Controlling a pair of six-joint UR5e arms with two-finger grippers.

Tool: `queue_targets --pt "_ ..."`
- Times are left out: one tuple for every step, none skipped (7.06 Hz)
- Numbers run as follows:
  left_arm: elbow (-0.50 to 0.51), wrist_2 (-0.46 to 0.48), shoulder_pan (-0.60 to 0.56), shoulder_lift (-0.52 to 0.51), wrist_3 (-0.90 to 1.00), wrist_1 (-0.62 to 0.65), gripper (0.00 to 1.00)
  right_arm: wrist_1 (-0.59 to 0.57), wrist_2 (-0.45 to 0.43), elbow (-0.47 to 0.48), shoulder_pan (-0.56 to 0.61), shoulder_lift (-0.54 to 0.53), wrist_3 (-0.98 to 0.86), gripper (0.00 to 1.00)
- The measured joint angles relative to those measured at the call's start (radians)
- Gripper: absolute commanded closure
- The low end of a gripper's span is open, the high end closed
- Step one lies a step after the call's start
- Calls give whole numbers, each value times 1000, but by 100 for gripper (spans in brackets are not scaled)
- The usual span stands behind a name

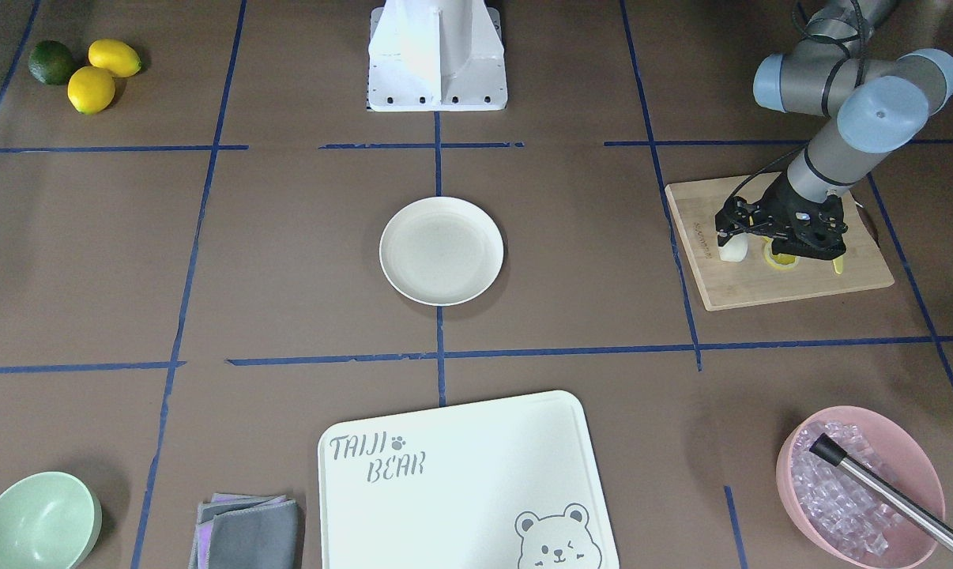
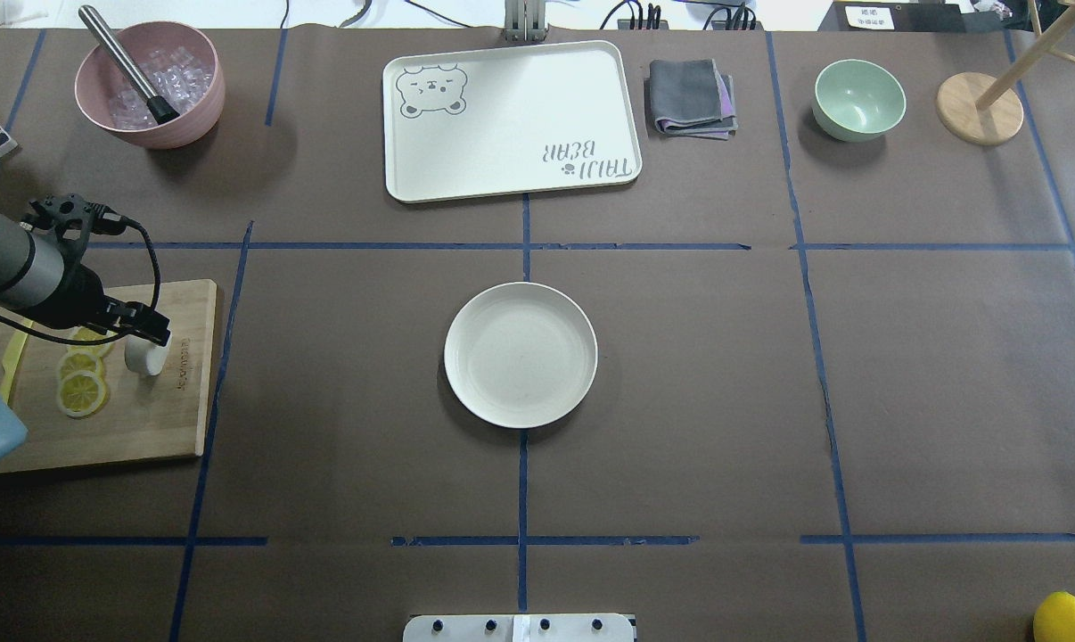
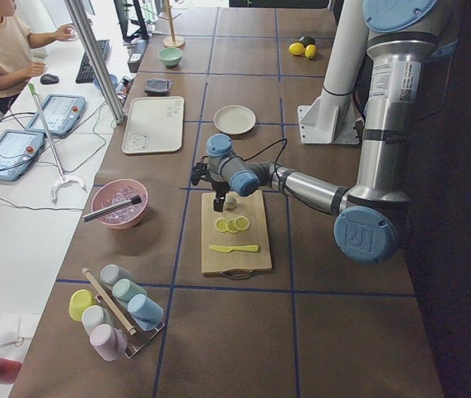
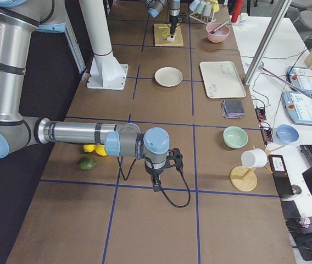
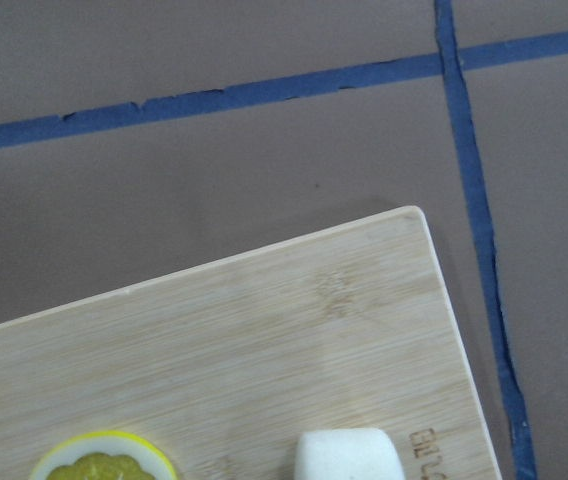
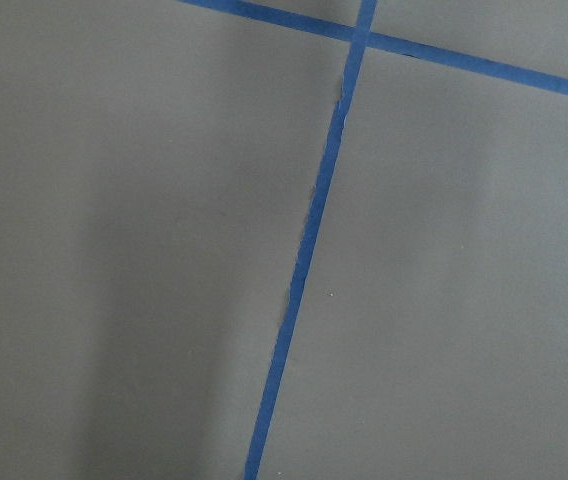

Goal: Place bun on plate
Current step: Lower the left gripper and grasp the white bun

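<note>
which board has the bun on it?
The bamboo cutting board under the left gripper: the bun sits there beside lemon slices. The white bear-printed board has no bun.

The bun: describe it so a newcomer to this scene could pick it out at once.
Find the wooden cutting board at the table's end on the robot's left. The bun sits on it, just under the left gripper. It is the only plain white rounded lump there; the neighbouring lemon slices are flat and yellow.
</note>
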Motion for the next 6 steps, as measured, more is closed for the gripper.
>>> queue_targets --pt "-2 7 17 -1 -6 0 51 0 0 -1 0 0 0 0" --pt "-2 9 32 -2 -14 1 62 0 0 -1 0 0 0 0" --pt "-3 10 41 -4 -20 1 73 0 0 -2 0 0 0 0" --pt "-8 11 44 -3 -23 1 74 0 0 -2 0 0 0 0" --pt "-21 11 45 -1 -25 3 75 0 0 -2 0 0 0 0" --pt "-41 10 46 -3 -38 11 75 0 0 -1 0 0 0 0"
